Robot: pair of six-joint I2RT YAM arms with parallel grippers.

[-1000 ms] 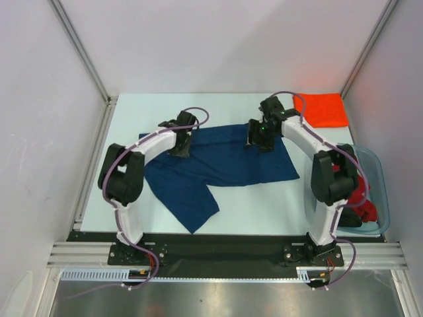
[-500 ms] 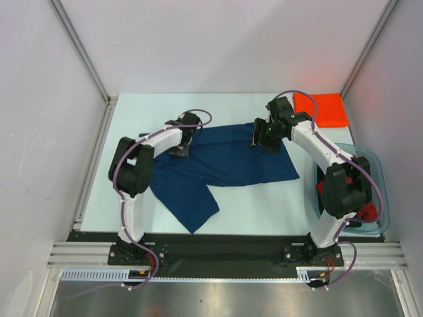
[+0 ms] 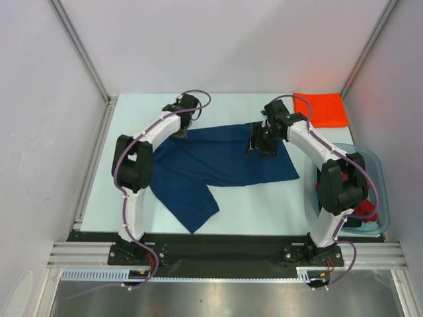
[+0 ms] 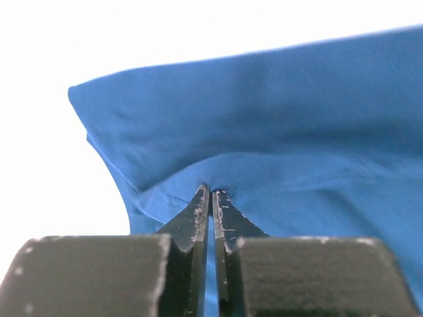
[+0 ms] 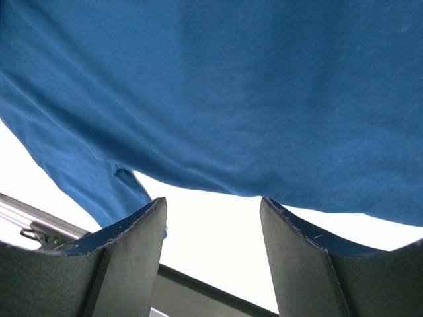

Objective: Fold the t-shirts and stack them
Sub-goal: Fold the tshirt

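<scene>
A navy blue t-shirt (image 3: 221,165) lies spread on the table, plain side up. My left gripper (image 3: 179,128) is at its far left corner, shut on a pinched fold of the blue cloth (image 4: 277,132); the closed tips (image 4: 211,193) bite the fold. My right gripper (image 3: 260,142) is over the shirt's far right part, open and empty (image 5: 213,205), with the blue cloth (image 5: 251,86) just beyond its fingers. A folded bright orange t-shirt (image 3: 322,109) lies at the back right corner. Red and dark shirts (image 3: 362,206) sit in the tub.
A clear bluish plastic tub (image 3: 382,191) stands at the right edge beside the right arm. White walls with metal posts (image 3: 79,46) close in the table on three sides. A black rail (image 3: 218,247) runs along the near edge.
My left gripper has moved toward the far side, carrying the shirt's far left corner with it. The right gripper shifted slightly over the shirt, and its arm's elbow moved.
</scene>
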